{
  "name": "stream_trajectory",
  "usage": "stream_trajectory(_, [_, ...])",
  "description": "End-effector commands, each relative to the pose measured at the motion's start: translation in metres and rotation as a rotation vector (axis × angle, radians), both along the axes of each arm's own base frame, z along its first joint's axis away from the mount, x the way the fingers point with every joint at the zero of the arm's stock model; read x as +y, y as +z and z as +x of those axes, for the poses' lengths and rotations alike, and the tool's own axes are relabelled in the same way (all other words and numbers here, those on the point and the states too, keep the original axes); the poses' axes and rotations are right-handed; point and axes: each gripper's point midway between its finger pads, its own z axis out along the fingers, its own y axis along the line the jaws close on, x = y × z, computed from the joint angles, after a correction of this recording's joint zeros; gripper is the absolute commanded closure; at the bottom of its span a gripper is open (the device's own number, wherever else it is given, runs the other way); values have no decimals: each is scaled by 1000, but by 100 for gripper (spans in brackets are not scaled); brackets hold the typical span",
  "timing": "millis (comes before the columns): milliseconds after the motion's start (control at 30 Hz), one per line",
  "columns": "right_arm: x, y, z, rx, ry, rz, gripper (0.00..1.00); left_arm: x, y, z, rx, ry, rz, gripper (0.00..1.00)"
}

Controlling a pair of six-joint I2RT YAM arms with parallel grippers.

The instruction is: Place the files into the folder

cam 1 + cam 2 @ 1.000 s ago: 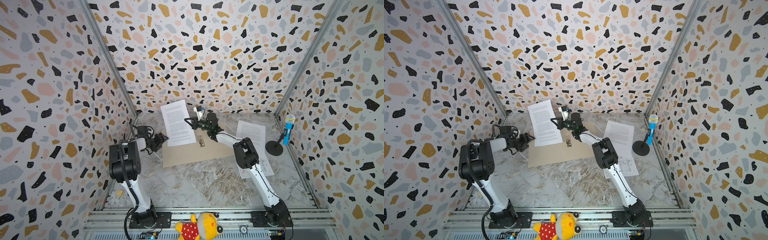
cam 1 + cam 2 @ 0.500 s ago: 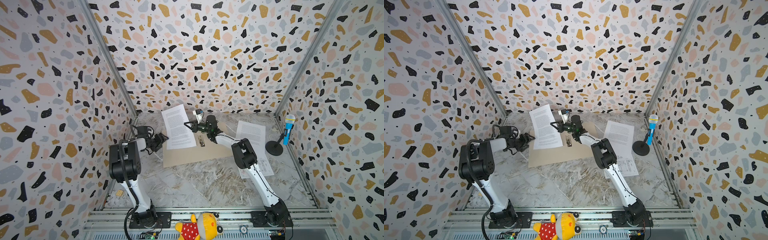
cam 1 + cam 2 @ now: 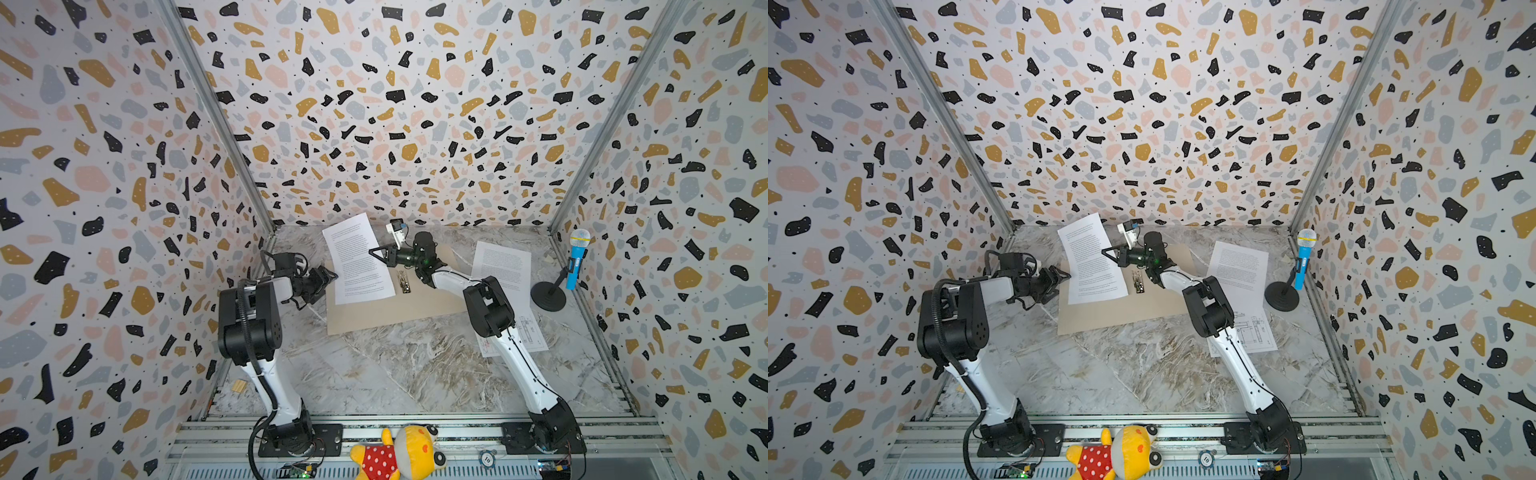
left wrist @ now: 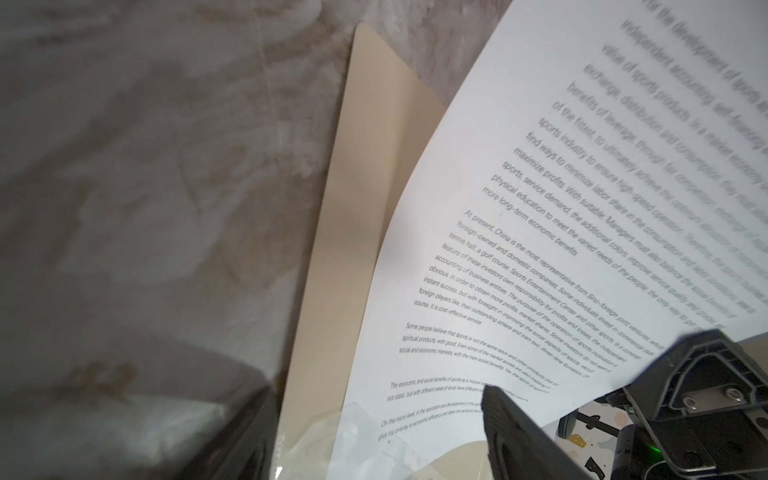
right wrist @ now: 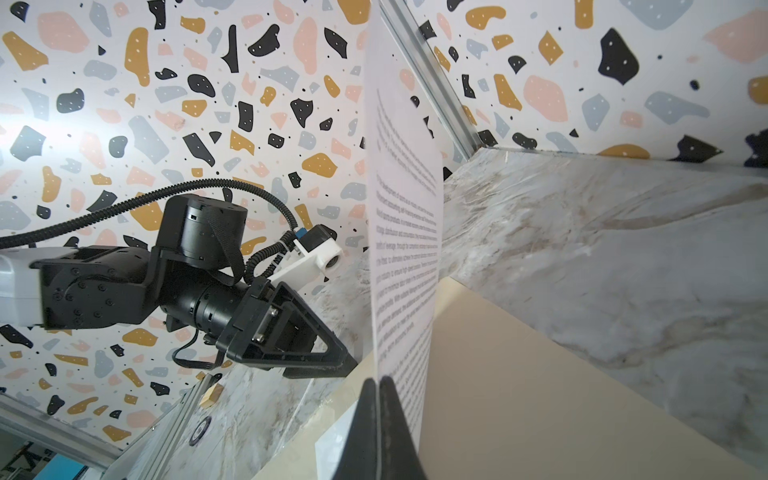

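The right end effector (image 3: 372, 252) is clamped on the spine-side edge of one text sheet (image 3: 357, 262). The sheet stands tilted over the folder's (image 3: 386, 309) left half, with its long axis roughly parallel to the clip (image 3: 404, 282) at the spine. The left end effector (image 3: 328, 276), jaws wide and empty, sits just off the folder's left edge, nearer the sheet's free side.

There are three sheets, one of them held. A second text sheet (image 3: 503, 270) and a drawing sheet (image 3: 532, 332) lie on the desk (image 3: 395, 374) right of the folder. There is one folder and one clip.
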Motion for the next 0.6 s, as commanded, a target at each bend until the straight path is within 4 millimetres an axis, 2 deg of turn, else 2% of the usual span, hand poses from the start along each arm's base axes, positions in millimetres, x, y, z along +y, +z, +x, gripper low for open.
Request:
stream_trajectory(0, [-1, 24, -6, -18, 30, 33, 100, -4, 1, -2, -7, -4, -27, 21])
stream_trajectory(267, [-4, 11, -9, 41, 48, 8, 100, -5, 1, -1, -13, 3, -42, 21])
stream_trajectory(567, [-13, -1, 0, 86, 14, -39, 100, -6, 4, 1, -19, 2, -48, 21])
